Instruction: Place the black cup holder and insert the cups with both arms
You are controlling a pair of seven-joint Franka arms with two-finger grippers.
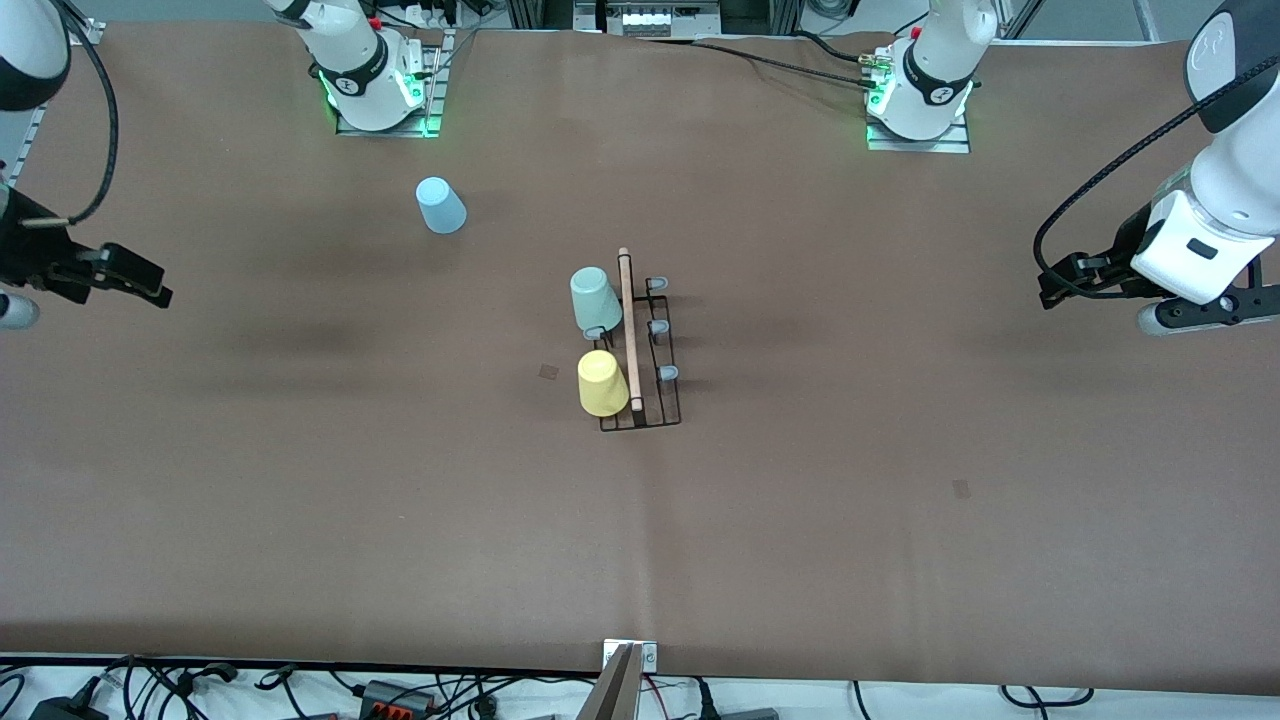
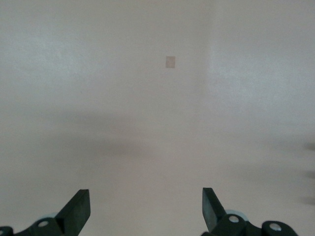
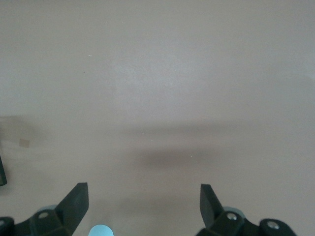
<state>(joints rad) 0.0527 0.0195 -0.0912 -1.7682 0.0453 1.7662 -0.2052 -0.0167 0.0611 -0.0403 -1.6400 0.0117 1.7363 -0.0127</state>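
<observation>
Brown cloth covers the long table [image 1: 300, 480]. At its middle stands the black cup holder [image 1: 645, 345], with the mint green cup [image 1: 595, 298] and the yellow cup [image 1: 602, 383] on pegs along one side. That leaves the light blue cup [image 1: 440, 205], upside down near the right arm's base. The left gripper [image 2: 146, 209] and right gripper [image 3: 143, 205] hang spread and empty over the table ends.

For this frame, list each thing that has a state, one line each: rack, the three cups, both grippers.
black cup holder: standing on the table at its middle, four pegs bare
mint green cup: upside down on a peg
yellow cup: upside down on a peg
light blue cup: upside down on the table, off the rack
left gripper: jaws open, empty, waiting
right gripper: jaws open, empty, moving
</observation>
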